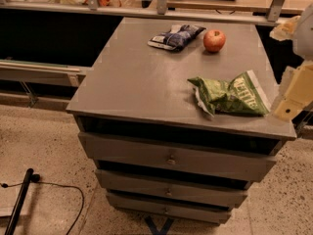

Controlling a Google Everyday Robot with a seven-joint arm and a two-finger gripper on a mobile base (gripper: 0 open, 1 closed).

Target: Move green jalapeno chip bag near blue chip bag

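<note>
The green jalapeno chip bag [230, 95] lies crumpled on the grey table top [142, 77], near its front right corner. The blue chip bag [175, 36] lies at the back of the table, left of a red apple [214, 40]. The two bags are well apart. My gripper [289, 104] shows as pale yellowish parts at the right edge of the camera view. It sits just right of the green bag, level with the table's right edge, and holds nothing that I can see.
The table is a cabinet with several drawers [171, 158] below its top. A metal rail [146, 11] and shelving run behind it. A black cable and pole [22, 199] lie on the speckled floor at the left.
</note>
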